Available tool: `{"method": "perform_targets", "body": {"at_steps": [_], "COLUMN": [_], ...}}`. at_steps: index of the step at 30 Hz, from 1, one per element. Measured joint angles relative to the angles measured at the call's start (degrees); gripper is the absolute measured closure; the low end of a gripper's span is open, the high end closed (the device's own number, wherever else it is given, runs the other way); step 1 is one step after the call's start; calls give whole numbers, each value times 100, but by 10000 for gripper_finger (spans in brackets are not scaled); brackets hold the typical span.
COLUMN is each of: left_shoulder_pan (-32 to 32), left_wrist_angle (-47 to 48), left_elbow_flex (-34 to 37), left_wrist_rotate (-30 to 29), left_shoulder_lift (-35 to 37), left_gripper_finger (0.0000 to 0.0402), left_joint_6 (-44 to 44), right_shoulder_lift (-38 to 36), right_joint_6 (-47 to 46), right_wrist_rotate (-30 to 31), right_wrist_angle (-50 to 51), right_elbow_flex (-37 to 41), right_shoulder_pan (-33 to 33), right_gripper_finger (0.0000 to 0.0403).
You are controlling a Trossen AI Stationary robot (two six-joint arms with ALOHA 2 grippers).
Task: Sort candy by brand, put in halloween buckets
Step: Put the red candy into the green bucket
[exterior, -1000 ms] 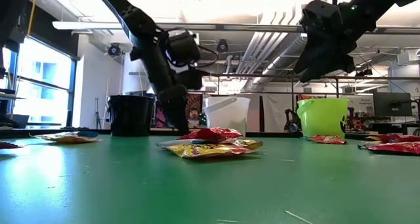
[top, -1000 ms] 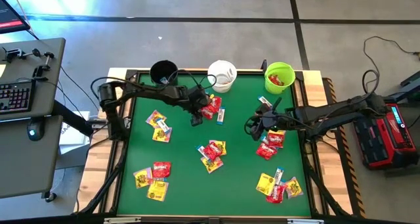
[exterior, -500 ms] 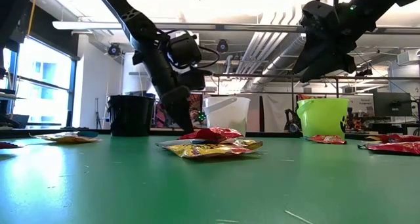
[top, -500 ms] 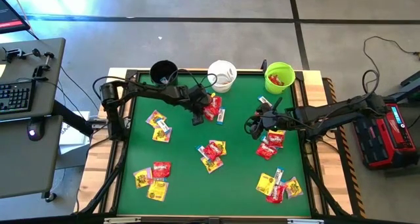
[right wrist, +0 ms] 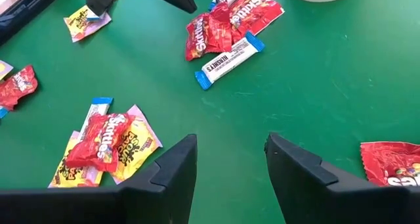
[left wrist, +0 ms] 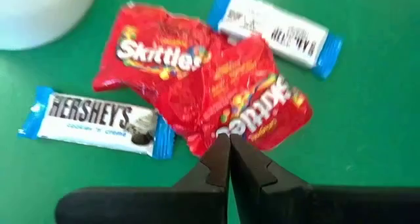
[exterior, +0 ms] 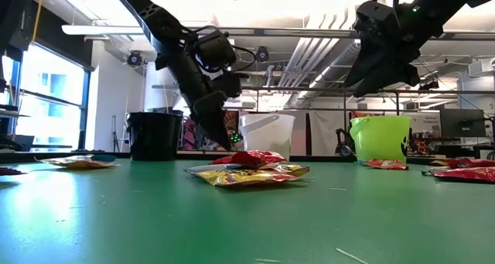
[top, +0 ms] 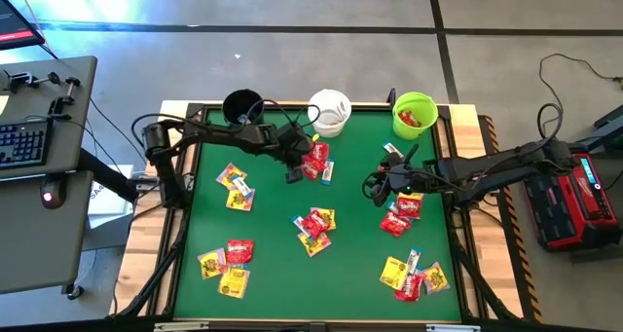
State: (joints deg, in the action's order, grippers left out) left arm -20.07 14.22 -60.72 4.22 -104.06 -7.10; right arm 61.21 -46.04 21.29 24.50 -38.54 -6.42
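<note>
From where I stand the left gripper (top: 292, 176) is the one at work, low over the little heap of candy that lies at about six o'clock from the white bucket (top: 329, 111). Its fingers are pressed flat together, and in its own wrist view the tips meet right at the near edge of a red Skittles packet (left wrist: 262, 112) — whether they have a fold of the wrapper between them or have closed just short of it, I cannot tell. A second red packet (left wrist: 164, 53), with "Skittles" plainly readable, overlaps that one on the side away from the fingers. Flanking the red pair are two slim white-and-blue bars: one reads "HERSHEY'S" (left wrist: 95, 119), the other (left wrist: 275, 32) reads the same, upside down. Both bars lie crosswise to the fingers' reach, so a straight lift should take red alone. The lime green bucket (top: 415, 114), which looks to hold something red already, sits at two o'clock from the heap, well apart, while the black bucket (top: 242, 106) is at ten o'clock. The right gripper (top: 375, 188) hovers with fingers spread over bare green mat — nearer the green bucket, holding nothing.
</note>
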Motion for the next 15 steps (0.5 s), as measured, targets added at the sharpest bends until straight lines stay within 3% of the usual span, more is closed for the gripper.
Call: {"method": "perform_targets", "body": {"at_steps": [5,15], "left_shoulder_pan": [-18,-27], "left_wrist_angle": [61,30], "left_elbow_flex": [1,-3], "left_wrist_rotate": [-80,394], "left_shoulder_lift": [-5,-100], "left_gripper_finger": [377,248], "left_joint_6": [-54,-219], "right_shoulder_lift": [0,2], "right_joint_6": [0,-2], "right_wrist_rotate": [-1,12], "right_wrist_angle": [-1,-1], "right_elbow_flex": [0,-2], "right_shoulder_pan": [0,0], "right_gripper_finger": [234,234]}}
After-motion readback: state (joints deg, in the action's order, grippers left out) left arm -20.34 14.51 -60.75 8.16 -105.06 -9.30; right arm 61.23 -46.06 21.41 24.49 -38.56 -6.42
